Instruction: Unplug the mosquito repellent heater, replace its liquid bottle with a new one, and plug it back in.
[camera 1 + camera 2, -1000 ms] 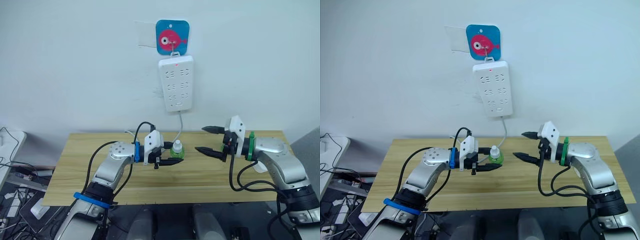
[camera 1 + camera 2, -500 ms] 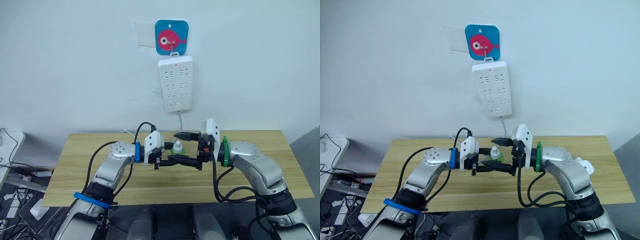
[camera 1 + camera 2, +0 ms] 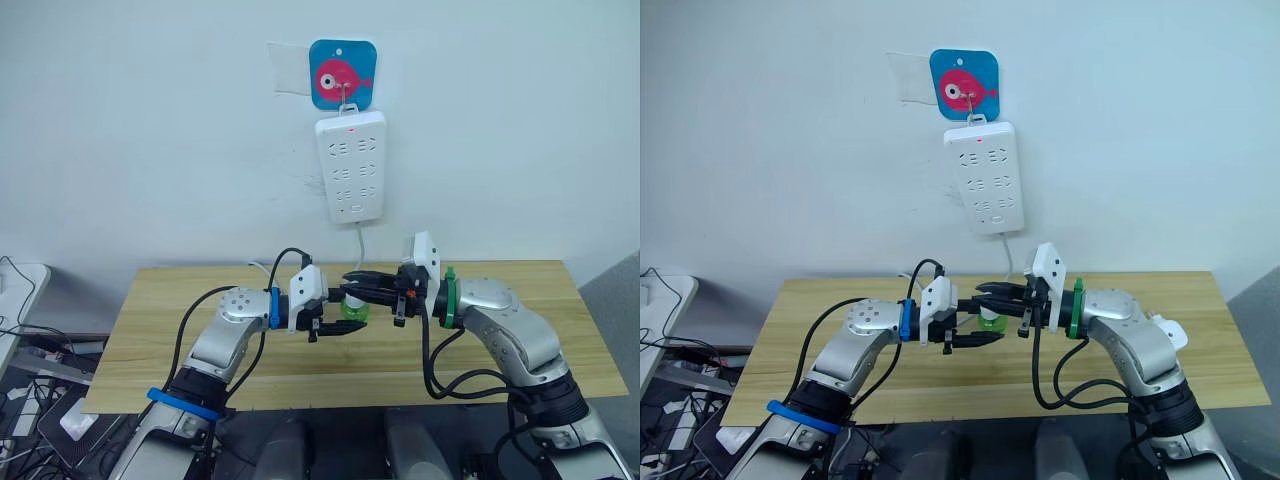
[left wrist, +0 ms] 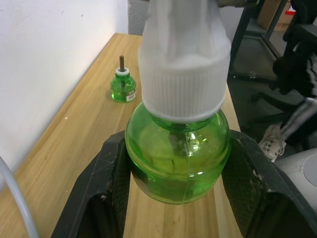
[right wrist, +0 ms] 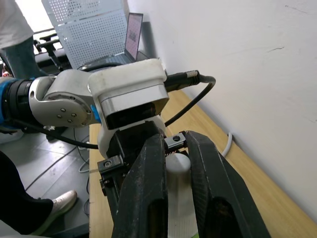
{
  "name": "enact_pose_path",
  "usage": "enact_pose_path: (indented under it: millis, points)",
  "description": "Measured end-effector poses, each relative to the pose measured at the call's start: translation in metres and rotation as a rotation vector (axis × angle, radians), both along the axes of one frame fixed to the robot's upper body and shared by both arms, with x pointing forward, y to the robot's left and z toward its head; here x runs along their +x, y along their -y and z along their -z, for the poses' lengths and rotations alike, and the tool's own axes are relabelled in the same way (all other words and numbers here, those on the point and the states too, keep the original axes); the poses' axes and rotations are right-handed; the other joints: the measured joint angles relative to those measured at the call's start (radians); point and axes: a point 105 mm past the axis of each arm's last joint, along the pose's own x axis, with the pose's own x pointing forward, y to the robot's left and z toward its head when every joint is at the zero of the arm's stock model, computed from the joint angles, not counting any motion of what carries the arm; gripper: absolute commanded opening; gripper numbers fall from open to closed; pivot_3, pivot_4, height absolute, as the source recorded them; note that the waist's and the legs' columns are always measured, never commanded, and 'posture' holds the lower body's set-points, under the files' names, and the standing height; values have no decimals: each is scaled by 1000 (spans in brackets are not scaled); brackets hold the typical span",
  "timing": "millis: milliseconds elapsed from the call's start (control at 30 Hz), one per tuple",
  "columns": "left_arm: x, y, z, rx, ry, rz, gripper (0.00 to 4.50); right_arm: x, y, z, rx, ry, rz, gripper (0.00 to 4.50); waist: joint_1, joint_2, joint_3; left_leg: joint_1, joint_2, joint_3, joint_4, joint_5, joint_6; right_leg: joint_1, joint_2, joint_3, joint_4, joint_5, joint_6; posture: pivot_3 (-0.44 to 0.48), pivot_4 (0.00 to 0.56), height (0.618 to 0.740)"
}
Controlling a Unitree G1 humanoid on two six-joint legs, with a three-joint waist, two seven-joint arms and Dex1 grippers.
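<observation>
Both head views look forward and down from above at the wooden table (image 3: 200, 350), facing the wall where the white power strip (image 3: 351, 167) hangs. The left wrist view sits very close behind the green liquid bottle (image 4: 178, 156), looking along the tabletop past a second green bottle (image 4: 122, 85) near the wall. The right wrist view looks closely along its own fingers (image 5: 148, 193) at the same bottle's white cap (image 5: 177, 163), shared by both wrist views.

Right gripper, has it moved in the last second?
Yes. The right gripper swung in toward the robot's left, from out past the power strip, and now sits closed on the white cap of the bottle under the strip.
</observation>
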Motion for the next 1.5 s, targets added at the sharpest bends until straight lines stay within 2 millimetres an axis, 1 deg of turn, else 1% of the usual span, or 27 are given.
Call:
enact_pose_path:
  millis: [33,167,200,233,300,400,433,467,500,533,567,633,800,900,1033,1233,1300,1333,1433,1467,1500]
  points:
    - [0,0,0,0,0,0,2233,0,1,-5,12,3,-1,262,0,0,0,0,0,0,0,0,0,0,0,0,0,0,0,-118,182,740]
    - [0,-1,1,3,-2,-1,2233,2,10,-44,90,67,38,262,0,0,0,0,0,0,0,0,0,0,0,0,0,0,0,-128,184,740]
    - [0,-1,1,4,-3,-2,2233,3,13,-49,101,76,52,262,0,0,0,0,0,0,0,0,0,0,0,0,0,0,0,-130,183,740]
    - [0,-1,1,5,-3,-2,2233,5,16,-53,118,75,75,262,0,0,0,0,0,0,0,0,0,0,0,0,0,0,0,-130,183,740]
    - [0,-2,1,6,-5,-4,2233,9,20,-55,134,62,123,262,0,0,0,0,0,0,0,0,0,0,0,0,0,0,0,-136,183,740]
    - [0,-2,2,6,-6,-5,2233,22,30,-51,118,86,242,262,0,0,0,0,0,0,0,0,0,0,0,0,0,0,0,-136,183,740]
    - [-1,-2,2,6,-8,-6,2233,31,38,-44,91,113,332,262,0,0,0,0,0,0,0,0,0,0,0,0,0,0,0,-136,183,740]
    - [-1,-3,3,7,-11,-8,2233,39,46,-31,58,112,406,262,1,0,0,0,0,0,0,0,0,0,0,0,0,0,0,-136,183,740]
    - [-2,-4,5,8,-18,-11,2233,48,57,-12,14,104,496,262,1,0,0,0,0,0,0,0,0,0,0,0,0,0,0,-136,183,740]
    - [-3,-5,8,8,-26,-14,2233,55,69,11,-33,75,580,262,0,0,0,0,-1,1,0,0,0,0,0,0,0,0,0,-136,183,740]
    - [-4,-5,10,9,-33,-17,2233,58,78,31,-75,43,638,262,0,0,0,0,-1,2,0,0,0,-1,0,1,1,0,0,-136,183,740]
    - [-5,-7,11,13,-40,-21,2233,65,88,58,-118,14,719,262,-4,0,0,0,-1,3,0,0,0,-2,0,2,2,0,0,-124,183,740]
    - [-4,-7,10,14,-32,-24,2233,78,99,94,-168,3,843,262,-5,0,0,0,0,3,-1,0,0,-2,1,2,2,0,-1,-112,185,740]
    - [-4,-9,10,20,-32,-32,2233,86,106,110,-201,-1,896,262,-6,0,0,0,0,3,-1,0,0,-2,0,3,2,0,-1,-103,182,740]
    - [-4,-11,10,26,-35,-43,2233,94,110,122,-199,-17,947,262,-6,0,0,1,0,3,-1,0,0,-2,0,2,2,0,-1,-93,181,740]
    - [-6,-12,9,27,-29,-42,2233,93,110,139,-204,-51,958,262,-5,0,0,1,0,3,-1,0,0,-2,0,2,2,0,-1,-82,177,740]
    - [-7,-12,10,26,-33,-43,2233,93,111,141,-203,-54,964,1027,-5,0,0,1,0,3,-1,0,0,-2,0,2,2,0,-1,-82,177,740]
    - [-7,-12,10,26,-34,-43,2233,93,112,141,-201,-54,968,1246,-5,0,0,1,0,3,-1,0,0,-2,0,2,2,0,-1,-82,177,740]
    - [-7,-12,9,26,-31,-41,2233,94,116,139,-191,-48,982,2315,-4,0,0,1,0,3,-1,0,0,-1,0,2,2,0,-1,-82,177,740]
    - [-7,-12,9,26,-31,-41,2233,94,117,138,-187,-47,983,2747,-4,0,0,1,0,3,-1,0,0,-1,0,2,2,0,-1,-92,171,740]
    - [-7,-12,9,25,-32,-41,2233,94,118,137,-182,-46,984,3030,-4,0,0,1,0,3,-1,0,0,-1,0,2,2,0,-1,-95,170,740]
